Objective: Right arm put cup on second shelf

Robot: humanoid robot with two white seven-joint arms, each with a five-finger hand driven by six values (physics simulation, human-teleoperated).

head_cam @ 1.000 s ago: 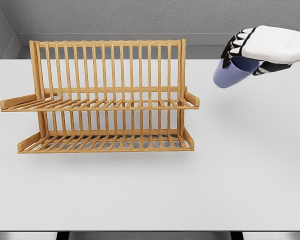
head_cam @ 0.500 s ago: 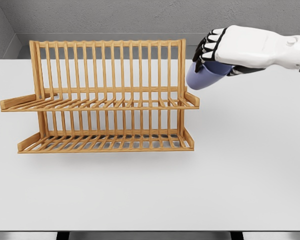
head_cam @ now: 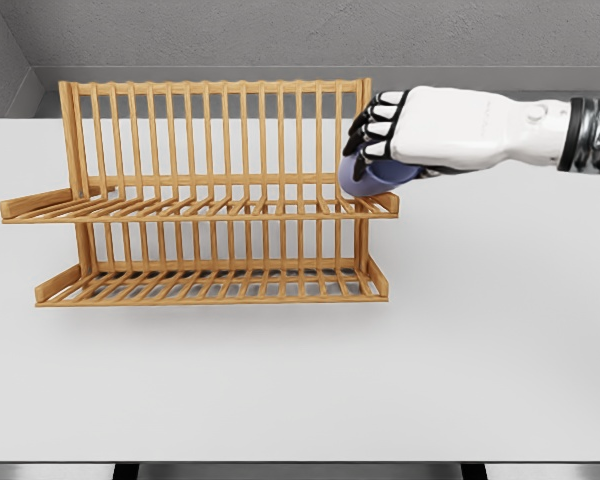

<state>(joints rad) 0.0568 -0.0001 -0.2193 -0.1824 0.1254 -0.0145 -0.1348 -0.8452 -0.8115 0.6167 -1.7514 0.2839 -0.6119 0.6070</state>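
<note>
A blue cup (head_cam: 372, 180) is held in my right hand (head_cam: 380, 140), whose black-tipped fingers are curled over its top. The cup hangs tilted just above the right end of the upper shelf (head_cam: 200, 208) of a wooden two-tier dish rack (head_cam: 210, 190). Whether the cup touches the slats I cannot tell. The lower shelf (head_cam: 215, 287) holds nothing. My right arm comes in from the right edge at rack-top height. The left arm is out of sight.
The rack stands on a white table (head_cam: 480, 340), left of centre. A grey wall runs behind the table's far edge. The table's front edge lies near the bottom of the picture.
My right hand has carried the cup leftward and slightly down, from open air right of the rack to over the right end of the upper shelf.
</note>
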